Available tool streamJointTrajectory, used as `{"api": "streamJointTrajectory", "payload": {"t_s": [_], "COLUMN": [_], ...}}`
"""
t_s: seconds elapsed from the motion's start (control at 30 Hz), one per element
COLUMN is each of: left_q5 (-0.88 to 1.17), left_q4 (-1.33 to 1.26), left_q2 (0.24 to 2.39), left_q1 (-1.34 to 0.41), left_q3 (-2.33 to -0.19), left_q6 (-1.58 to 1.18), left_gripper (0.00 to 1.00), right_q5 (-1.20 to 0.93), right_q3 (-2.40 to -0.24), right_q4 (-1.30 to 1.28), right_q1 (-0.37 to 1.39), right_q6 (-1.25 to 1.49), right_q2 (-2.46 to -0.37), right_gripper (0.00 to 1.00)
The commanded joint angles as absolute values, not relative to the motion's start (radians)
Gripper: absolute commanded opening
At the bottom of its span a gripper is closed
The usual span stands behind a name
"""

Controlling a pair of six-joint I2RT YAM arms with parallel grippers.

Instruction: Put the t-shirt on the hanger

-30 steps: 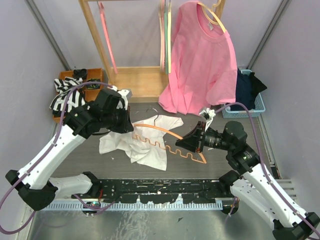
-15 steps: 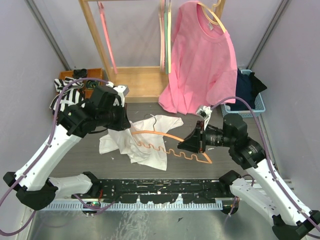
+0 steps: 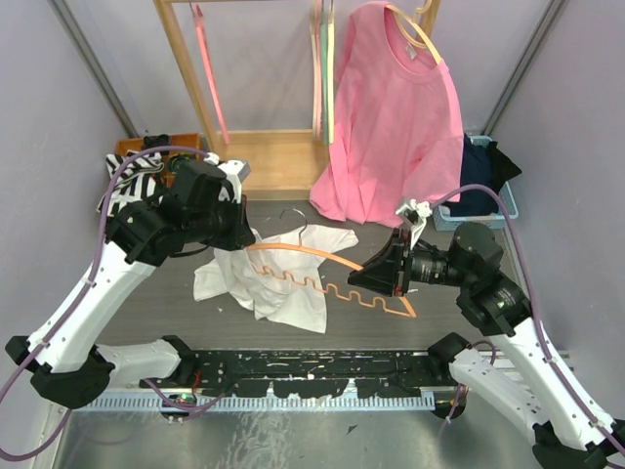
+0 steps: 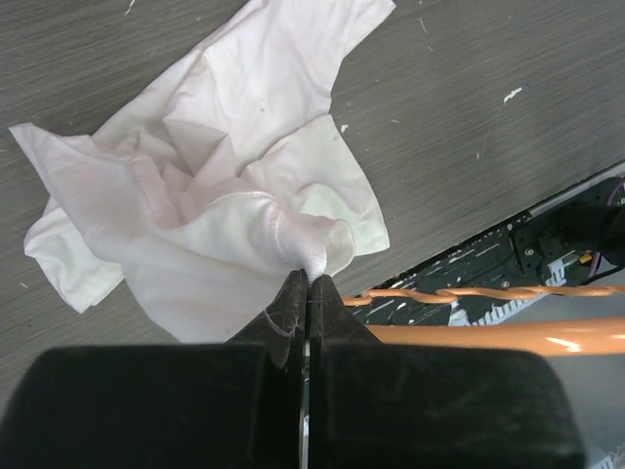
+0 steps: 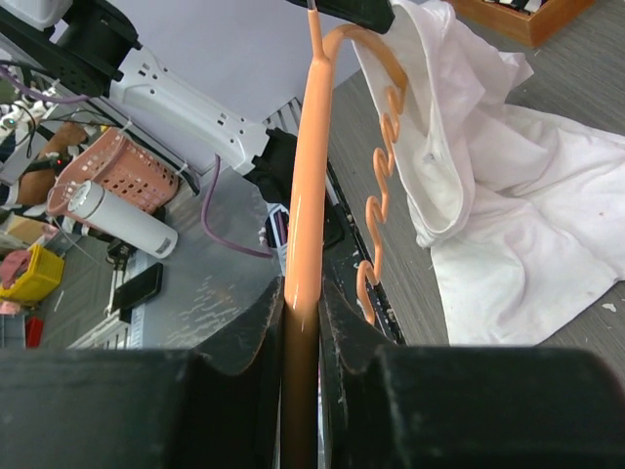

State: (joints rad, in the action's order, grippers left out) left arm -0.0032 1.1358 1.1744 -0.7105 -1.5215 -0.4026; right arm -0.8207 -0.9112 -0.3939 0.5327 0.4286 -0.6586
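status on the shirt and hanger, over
Left gripper shut on t-shirt fold. Right gripper shut on hanger. Most of t-shirt heaped on table, not yet on hanger. Nothing blocking seen.

On my left wrist cam: left gripper [image 4: 308, 283] fingers pressed together at bottom centre, pinching a raised fold of the white t-shirt [image 4: 215, 166]. Rest of the shirt lies crumpled on the dark grey table [image 4: 508, 98], spread from the left edge up to top centre. Orange hanger [image 4: 488, 334] runs across the lower right, a smooth bar with the wavy bar just above it. I see black rail hardware [image 4: 508, 249] behind it at the right edge.
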Motion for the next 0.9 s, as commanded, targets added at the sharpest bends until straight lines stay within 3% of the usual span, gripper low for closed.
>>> {"api": "streamJointTrajectory", "payload": {"t_s": [0.0, 0.27, 0.5, 0.87], "left_q5": [0.029, 0.048, 0.053, 0.048], "left_q4": [1.135, 1.14, 1.113, 1.087], "left_q2": [1.183, 1.205, 1.224, 1.246], "left_q1": [-0.715, -0.723, -0.747, -0.804], "left_q3": [-1.577, -1.616, -1.629, -1.644], "left_q6": [-0.398, -0.406, -0.434, -0.463], "left_gripper": [0.0, 0.0, 0.0, 0.0], "right_q5": [-0.766, -0.675, -0.66, -0.498], "right_q3": [-0.833, -0.799, -0.732, -0.66], "right_q4": [-0.108, -0.105, 0.072, 0.236], "right_q1": [0.535, 0.536, 0.55, 0.757], "right_q6": [0.542, 0.494, 0.575, 0.552], "right_q2": [-0.643, -0.665, -0.707, -0.767], "right_gripper": [0.01, 0.01, 0.01, 0.01]}}
